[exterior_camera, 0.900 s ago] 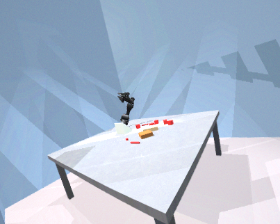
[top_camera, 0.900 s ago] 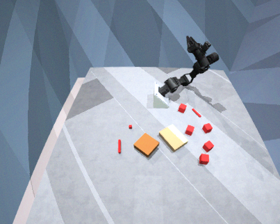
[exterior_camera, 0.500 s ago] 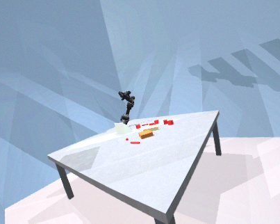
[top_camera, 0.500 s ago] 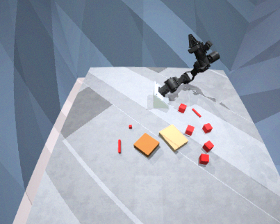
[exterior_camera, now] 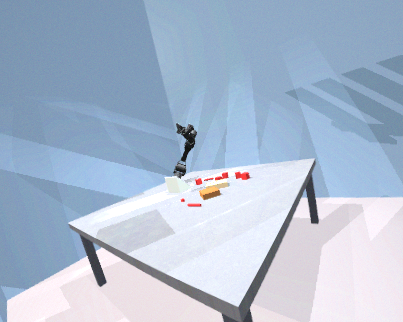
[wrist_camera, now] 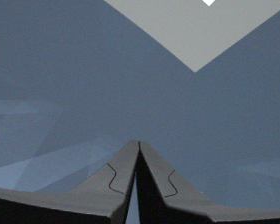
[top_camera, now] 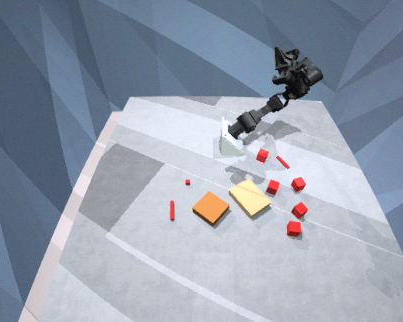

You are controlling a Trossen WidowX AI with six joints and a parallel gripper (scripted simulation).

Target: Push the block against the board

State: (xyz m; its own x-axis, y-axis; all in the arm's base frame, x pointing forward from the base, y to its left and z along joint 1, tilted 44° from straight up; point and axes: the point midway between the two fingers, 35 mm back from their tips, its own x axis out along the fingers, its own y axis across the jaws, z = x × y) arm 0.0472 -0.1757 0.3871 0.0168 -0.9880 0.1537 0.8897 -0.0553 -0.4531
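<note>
The square block (top_camera: 210, 207) (exterior_camera: 210, 192) is orange and lies flat on the table. The board (top_camera: 250, 198) (exterior_camera: 219, 185) is pale yellow and lies flat to the right of the block in the top view. A narrow strip of table shows between them there, so they are apart. My gripper (top_camera: 278, 49) (exterior_camera: 177, 125) (wrist_camera: 139, 143) is shut and empty, with its fingertips together in the wrist view. It is raised high above the table, behind and well away from both parts. Neither part shows in the wrist view.
Several red cubes (top_camera: 294, 229) (top_camera: 273, 187) and a red stick (top_camera: 283, 162) lie right of and behind the board. A tiny red cube (top_camera: 188, 182) and another red stick (top_camera: 172, 210) lie left of the block. A white wedge (top_camera: 230, 144) (exterior_camera: 175, 185) stands at the arm's base.
</note>
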